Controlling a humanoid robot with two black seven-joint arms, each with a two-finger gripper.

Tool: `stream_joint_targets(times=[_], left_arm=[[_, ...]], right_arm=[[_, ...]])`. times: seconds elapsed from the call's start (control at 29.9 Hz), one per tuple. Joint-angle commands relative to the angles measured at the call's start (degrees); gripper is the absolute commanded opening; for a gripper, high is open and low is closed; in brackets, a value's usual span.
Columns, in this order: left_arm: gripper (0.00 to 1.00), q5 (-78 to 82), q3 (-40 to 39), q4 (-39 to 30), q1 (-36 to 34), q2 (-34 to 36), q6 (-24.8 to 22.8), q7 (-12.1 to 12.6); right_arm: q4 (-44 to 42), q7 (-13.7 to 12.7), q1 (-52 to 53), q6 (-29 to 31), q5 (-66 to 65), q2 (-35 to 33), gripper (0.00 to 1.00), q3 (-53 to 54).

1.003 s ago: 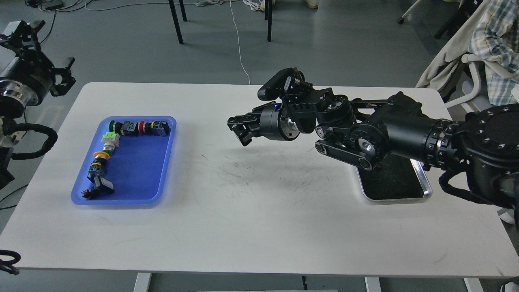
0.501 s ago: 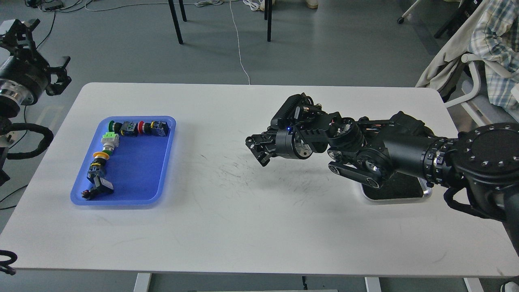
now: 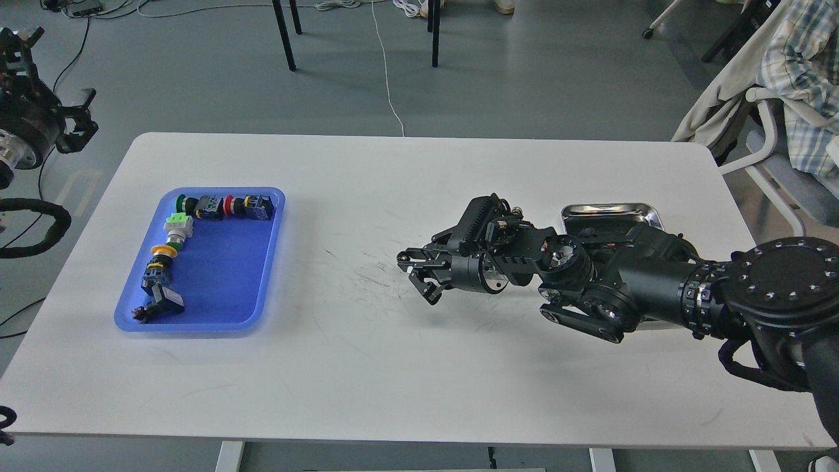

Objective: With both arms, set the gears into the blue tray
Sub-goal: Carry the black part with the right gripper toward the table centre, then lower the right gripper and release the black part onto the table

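Frankly, progress is hard to read from where I stand. The blue tray [image 3: 216, 275] sits at the left of the white table [image 3: 406, 367], and along its far and left edges lies an L-shaped row of colourful push-button switches [image 3: 196, 216]; any gears among them are too small for me to pick out, and I can see none lying loose on the table either. The steel tray [image 3: 613, 213] at the right is mostly covered by the right arm, so what remains in it is hidden. My guess is that most of the job still lies ahead.

The right gripper [image 3: 419, 278] hangs low over the scuffed middle of the table, its fingers spread apart with nothing visibly between them. The left gripper [image 3: 49, 118] is up at the far left, off the table's edge, its fingers spread wide open.

Compared with a second ago, the right arm has dropped and pulled nearer, uncovering the steel tray's far rim, while the left arm has retreated farther toward the left edge.
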Motion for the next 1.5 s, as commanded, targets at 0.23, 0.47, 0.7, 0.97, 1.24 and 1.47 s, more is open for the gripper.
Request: stream_joint_targets(times=[0.23, 0.47, 0.7, 0.97, 1.24, 1.47], left_arm=[[0.99, 0.00, 0.00, 0.01, 0.00, 0.41, 0.00, 0.00], [0.99, 0.00, 0.00, -0.16, 0.00, 0.85, 0.00, 0.00], [0.99, 0.00, 0.00, -0.25, -0.09, 1.20, 0.00, 0.00], [0.99, 0.00, 0.00, -0.69, -0.09, 1.90, 0.00, 0.00], [0.99, 0.00, -0.09, -1.22, -0.09, 2.78, 0.00, 0.00], [0.99, 0.00, -0.09, -1.22, -0.09, 3.05, 0.00, 0.00]], right_arm=[[-0.38, 1.42, -3.67, -6.55, -5.06, 0.00, 0.01, 0.15], [-0.90, 1.68, -5.52, -8.05, -5.86, 0.00, 0.01, 0.15], [-2.22, 1.59, -6.66, -7.79, -5.77, 0.00, 0.01, 0.24], [-3.01, 1.50, -7.02, -7.17, -5.51, 0.00, 0.17, 1.29], [-3.19, 1.24, -7.19, -7.08, -5.24, 0.00, 0.38, 2.87], [-4.07, 1.24, -7.28, -7.08, -4.98, 0.00, 0.50, 3.40]])
